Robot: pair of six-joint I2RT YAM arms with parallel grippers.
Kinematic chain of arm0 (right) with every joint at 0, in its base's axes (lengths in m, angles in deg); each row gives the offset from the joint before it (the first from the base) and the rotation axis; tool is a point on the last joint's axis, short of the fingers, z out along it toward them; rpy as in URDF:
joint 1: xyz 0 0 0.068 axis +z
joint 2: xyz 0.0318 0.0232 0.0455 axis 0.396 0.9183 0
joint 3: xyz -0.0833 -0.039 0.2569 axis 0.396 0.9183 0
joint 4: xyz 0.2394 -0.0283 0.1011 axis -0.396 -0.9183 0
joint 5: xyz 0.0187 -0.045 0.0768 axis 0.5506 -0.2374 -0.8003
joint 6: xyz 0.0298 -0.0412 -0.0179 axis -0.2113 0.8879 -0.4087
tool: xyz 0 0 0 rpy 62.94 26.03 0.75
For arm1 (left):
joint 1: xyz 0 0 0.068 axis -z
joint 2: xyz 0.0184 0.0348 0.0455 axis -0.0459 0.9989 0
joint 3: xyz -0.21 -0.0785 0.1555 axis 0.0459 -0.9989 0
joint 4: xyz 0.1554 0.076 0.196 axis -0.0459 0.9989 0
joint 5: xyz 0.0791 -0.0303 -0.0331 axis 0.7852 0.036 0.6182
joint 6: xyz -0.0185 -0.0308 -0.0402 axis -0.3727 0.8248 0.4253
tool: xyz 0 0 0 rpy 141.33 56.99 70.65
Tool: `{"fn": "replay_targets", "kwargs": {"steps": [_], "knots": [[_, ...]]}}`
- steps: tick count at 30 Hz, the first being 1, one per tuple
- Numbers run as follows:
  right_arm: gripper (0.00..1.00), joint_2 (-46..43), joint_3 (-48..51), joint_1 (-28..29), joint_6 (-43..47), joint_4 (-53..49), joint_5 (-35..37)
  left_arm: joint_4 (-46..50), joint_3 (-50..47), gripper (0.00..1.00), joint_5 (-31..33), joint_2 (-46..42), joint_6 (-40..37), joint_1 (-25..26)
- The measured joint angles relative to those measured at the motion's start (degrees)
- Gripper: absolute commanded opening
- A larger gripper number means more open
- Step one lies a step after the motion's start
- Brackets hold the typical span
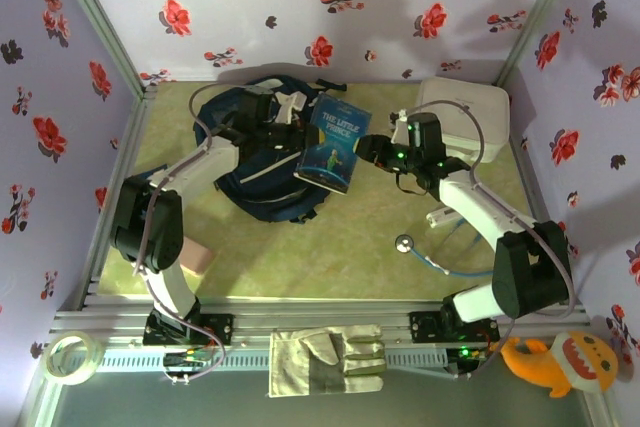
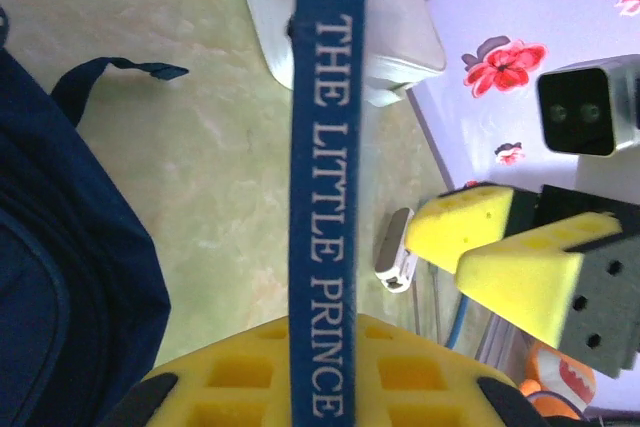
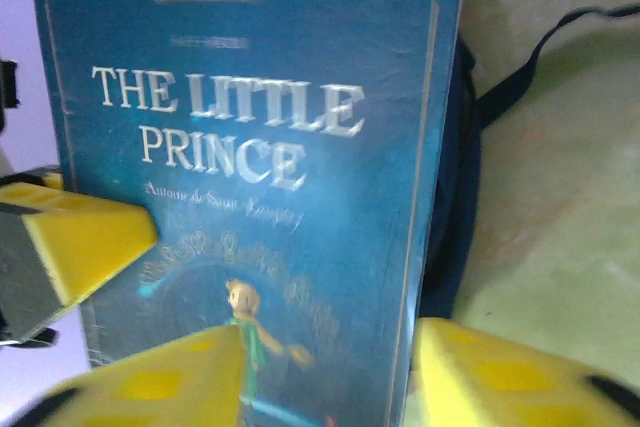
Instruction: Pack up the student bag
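Observation:
The student bag (image 1: pixel 255 175) lies at the back left of the table, navy with white patches; its dark fabric also shows in the wrist views (image 2: pixel 60 277) (image 3: pixel 455 177). A blue book, "The Little Prince" (image 1: pixel 333 145), is held upright over the bag's right side. My left gripper (image 1: pixel 305 127) is shut on the book, its yellow pads on either side of the spine (image 2: pixel 327 147) at the gripper (image 2: pixel 327 377). My right gripper (image 1: pixel 366 152) faces the front cover (image 3: pixel 250 147), open (image 3: pixel 330 377), with its fingers (image 2: pixel 480 227) a little way off the book.
A white zip case (image 1: pixel 465 112) (image 2: pixel 390 37) sits at the back right. A stethoscope (image 1: pixel 420 247) and a small white marker (image 1: pixel 440 215) (image 2: pixel 397 247) lie under the right arm. A glove (image 1: pixel 325 359), tape roll (image 1: pixel 70 357) and orange plush (image 1: pixel 555 359) rest along the near rail.

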Motion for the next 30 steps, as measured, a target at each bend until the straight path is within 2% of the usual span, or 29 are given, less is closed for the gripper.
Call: {"fn": "replay_targets", "kwargs": {"steps": [4,11,20,30], "knots": [[0.75,0.02,0.33,0.13,-3.69,3.5,-0.26,-2.34,-3.32,0.0,2.16,-2.16,3.41,-2.29],[0.87,0.35,5.27,3.06,-16.7,15.13,1.36,-8.7,-8.13,0.0,9.55,-6.8,11.63,-6.67],[0.9,5.16,6.43,10.34,-35.98,31.52,7.02,-19.04,-8.81,0.0,22.73,-9.64,25.97,-7.69],[0.89,15.87,-0.22,14.67,-47.69,45.44,9.79,-27.89,-11.98,0.0,27.67,-10.38,37.27,-7.65]]}}
